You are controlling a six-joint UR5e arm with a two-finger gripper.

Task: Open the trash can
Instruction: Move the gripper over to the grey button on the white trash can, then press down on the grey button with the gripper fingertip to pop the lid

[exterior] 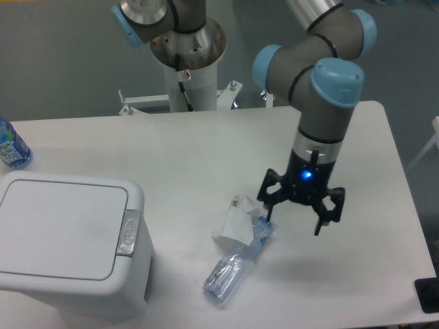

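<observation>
The trash can (68,240) is a large white bin with rounded corners at the front left of the table. Its flat lid (58,229) is shut. The small grey latch button (129,232) sits on the lid's right edge. My gripper (293,223) hangs over the table's right half, well to the right of the can. Its fingers are spread apart and hold nothing.
A crushed clear plastic bottle (236,264) and a crumpled white tissue (234,223) lie between the can and the gripper. A blue-labelled water bottle (10,147) stands at the left edge. The arm's base (188,62) is at the back. A dark object (429,295) sits at the right front corner.
</observation>
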